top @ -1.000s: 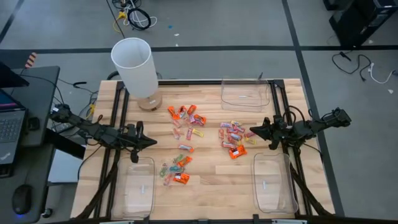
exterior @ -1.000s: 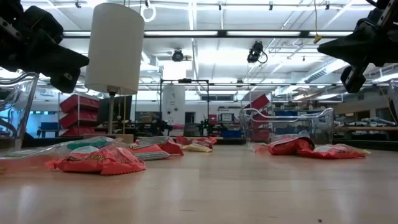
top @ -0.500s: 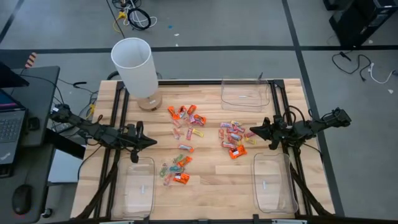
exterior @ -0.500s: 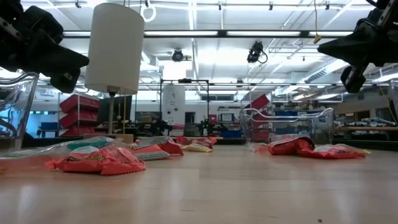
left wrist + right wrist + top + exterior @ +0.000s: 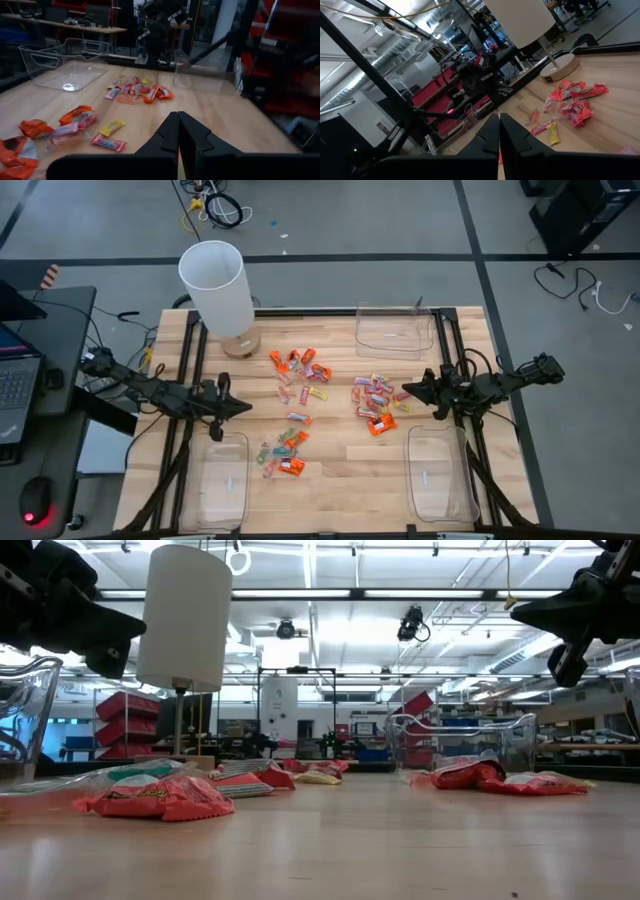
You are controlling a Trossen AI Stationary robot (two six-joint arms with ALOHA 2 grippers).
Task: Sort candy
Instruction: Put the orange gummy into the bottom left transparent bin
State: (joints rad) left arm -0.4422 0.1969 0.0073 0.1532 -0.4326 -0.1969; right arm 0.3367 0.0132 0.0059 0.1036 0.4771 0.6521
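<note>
Here, much of the candy [image 5: 325, 405], small wrapped sweets in orange, pink-and-yellow and pale green-and-pink, is too small from above to tell piece from piece; it is lying in loose clusters across the middle of the pale wooden table [image 5: 330, 465], between the two arms. From table height only the nearest orange wrappers are showing plainly, the rest blurring together. The clear rectangular plastic trays [image 5: 227, 483] near the table's corners are faint against the wood, their rims barely showing. A tall white cylinder lamp [image 5: 217, 292] is standing at the far left of the table, its foot partly hidden from above. The left hand [image 5: 246, 408] is hovering off the table, pointing toward the sweets, fingers pressed together and holding nothing. The right hand [image 5: 405, 392] is hanging opposite, just beside the right-hand cluster, likewise closed and empty.
</note>
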